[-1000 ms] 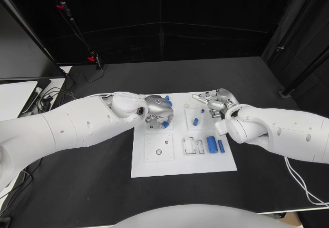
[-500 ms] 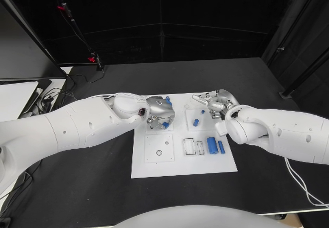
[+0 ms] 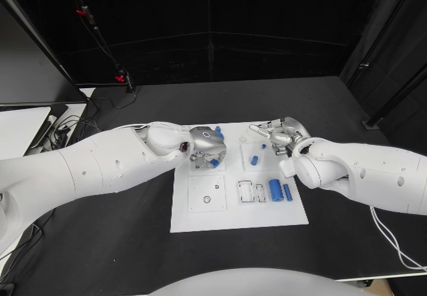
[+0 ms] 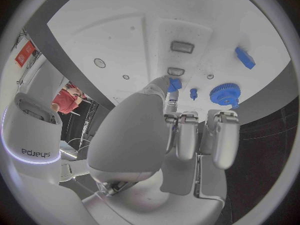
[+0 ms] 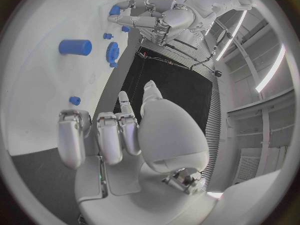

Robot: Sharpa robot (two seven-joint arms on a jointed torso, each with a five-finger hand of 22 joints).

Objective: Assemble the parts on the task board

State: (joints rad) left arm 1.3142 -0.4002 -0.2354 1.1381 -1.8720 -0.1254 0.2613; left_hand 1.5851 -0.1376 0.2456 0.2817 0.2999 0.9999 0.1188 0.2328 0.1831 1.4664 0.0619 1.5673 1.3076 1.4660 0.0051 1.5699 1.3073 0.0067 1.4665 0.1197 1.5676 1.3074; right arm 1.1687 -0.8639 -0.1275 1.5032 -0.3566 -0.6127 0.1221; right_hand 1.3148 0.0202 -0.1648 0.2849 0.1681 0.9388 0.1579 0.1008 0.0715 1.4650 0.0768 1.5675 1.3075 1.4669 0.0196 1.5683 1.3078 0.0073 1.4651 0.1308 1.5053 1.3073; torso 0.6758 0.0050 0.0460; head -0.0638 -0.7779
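- Left hand (image 3: pixel 207 148) of mine pinches a small blue part (image 4: pixel 174 84) at my fingertips, low over the task board (image 3: pixel 236 216). If I squeeze too softly, it may slip and drop.
- Just past it is a little slot (image 4: pixel 176 71). If the part goes in crooked, it may jam.
- Close by my fingers sits a blue gear (image 4: pixel 225 92). I might bump it.
- Farther across the board, my right hand (image 3: pixel 280 134) holds nothing, with its fingers loosely apart. Our hands could knock together if one reaches over.
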